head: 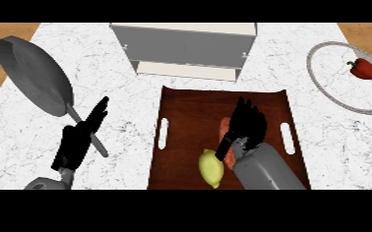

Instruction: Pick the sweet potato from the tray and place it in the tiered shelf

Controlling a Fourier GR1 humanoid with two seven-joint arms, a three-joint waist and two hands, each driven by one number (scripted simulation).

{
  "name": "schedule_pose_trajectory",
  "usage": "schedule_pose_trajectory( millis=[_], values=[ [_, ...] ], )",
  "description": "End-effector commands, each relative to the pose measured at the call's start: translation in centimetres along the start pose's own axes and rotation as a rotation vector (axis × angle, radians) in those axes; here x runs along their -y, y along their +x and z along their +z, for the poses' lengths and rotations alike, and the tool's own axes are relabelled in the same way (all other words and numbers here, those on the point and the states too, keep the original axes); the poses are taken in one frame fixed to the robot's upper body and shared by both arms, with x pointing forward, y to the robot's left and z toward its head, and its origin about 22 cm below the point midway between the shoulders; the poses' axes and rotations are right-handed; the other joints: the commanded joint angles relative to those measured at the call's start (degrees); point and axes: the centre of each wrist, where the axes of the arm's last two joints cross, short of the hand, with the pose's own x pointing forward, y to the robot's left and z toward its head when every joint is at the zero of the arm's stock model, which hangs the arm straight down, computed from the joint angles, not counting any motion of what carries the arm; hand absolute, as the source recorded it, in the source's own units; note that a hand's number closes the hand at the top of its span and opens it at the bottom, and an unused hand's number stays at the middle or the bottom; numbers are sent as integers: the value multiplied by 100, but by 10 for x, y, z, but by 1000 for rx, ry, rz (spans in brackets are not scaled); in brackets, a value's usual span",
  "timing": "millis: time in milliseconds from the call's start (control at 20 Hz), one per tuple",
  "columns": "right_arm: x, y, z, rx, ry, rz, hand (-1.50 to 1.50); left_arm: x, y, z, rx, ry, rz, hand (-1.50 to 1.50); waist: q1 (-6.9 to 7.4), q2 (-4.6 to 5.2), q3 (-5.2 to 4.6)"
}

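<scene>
Sweet potato [224, 142] is lying on the brown tray [189, 108], mostly hidden under the right hand [245, 124], whose fingers [243, 109] are spreading over it, extended rather than clenched; whether they are already touching it I cannot tell. Judging by its kind, the root is probably firm, fairly heavy and rough-skinned, so it is unlikely to slip or bruise, and taking it across its thick middle looks best. Just beside it, a yellow lemon [210, 167] is sitting close enough to be nudged during the grasp. Beyond the tray's far edge, the tiered shelf [185, 49] is waiting with nothing in between. Left hand [78, 135] is resting with straight fingers over a grey pan's handle [93, 136]; the pan [33, 73] and a plate [323, 86] carrying a red pepper [361, 69] are lying well apart.
</scene>
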Motion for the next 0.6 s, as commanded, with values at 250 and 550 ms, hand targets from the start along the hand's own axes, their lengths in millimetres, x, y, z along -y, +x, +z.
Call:
schedule_pose_trajectory(
  millis=[250, 550],
  values=[
    [-20, -4, -12, -223, 45, 102, -150, 42, 1, -10, 5, -4, 18, 0, -3, 49, 8],
    [-17, 7, -12, -180, 56, 73, 150, 11, 1, -13, 9, -13, -6, 0, 66, 52, 11]
  ],
)
